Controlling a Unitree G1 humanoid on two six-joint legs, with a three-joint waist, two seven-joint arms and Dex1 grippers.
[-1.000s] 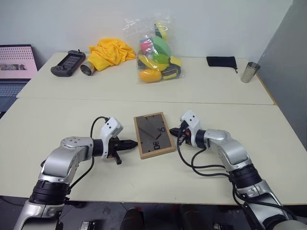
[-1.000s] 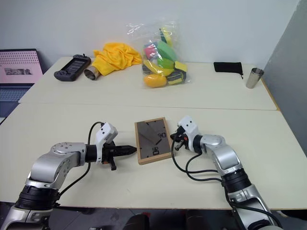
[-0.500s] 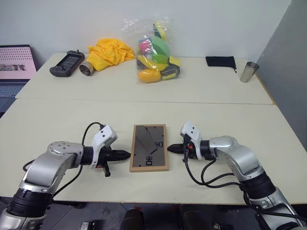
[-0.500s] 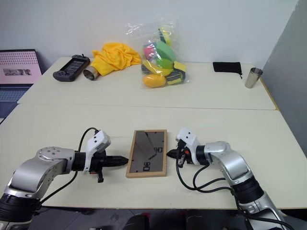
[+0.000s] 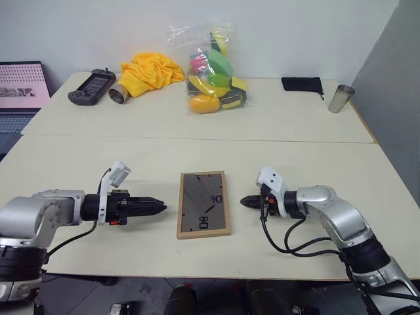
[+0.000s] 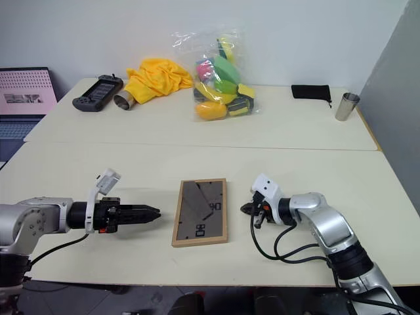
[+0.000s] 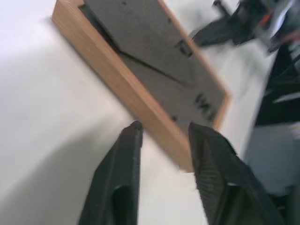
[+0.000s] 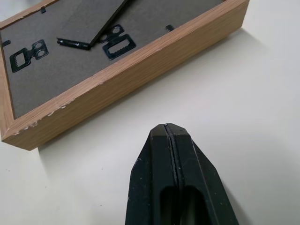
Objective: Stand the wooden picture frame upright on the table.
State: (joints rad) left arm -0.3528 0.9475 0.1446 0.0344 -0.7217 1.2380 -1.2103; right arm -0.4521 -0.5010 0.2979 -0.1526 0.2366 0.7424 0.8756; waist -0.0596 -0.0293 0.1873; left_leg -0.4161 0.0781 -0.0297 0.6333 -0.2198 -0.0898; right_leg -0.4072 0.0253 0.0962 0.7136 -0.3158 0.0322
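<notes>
The small rectangular picture frame with the light wood border [image 5: 203, 204] is lying flat, dark glossy back up, on the pale cream surface [image 5: 315, 164], so the job has barely begun: nothing is lifted, the stand on the back looks folded in against the panel, and the frame has yet to be raised onto its edge and left standing.

It sits between the two sets of fingers. The left gripper [image 5: 155, 208] points at its long side from just beside it, and the left wrist view shows those two black fingers [image 7: 123, 173] parted a little, with the wooden edge just past their tips and not touched. The right gripper [image 5: 247, 201] points at the opposite long side, a small gap away, its fingers [image 8: 168, 154] pressed together and holding nothing.

Against a second ago, the frame has swung from a skewed lie to one square with the near edge of the surface. Both arms have drawn back outward from it, the left further, and its wrist has rolled so the white camera block stands up on top. The left fingers, closed then, have now started to part; the right ones were closed then as now.

I'd judge the straightening is done and the actual grasp is what comes next.
</notes>
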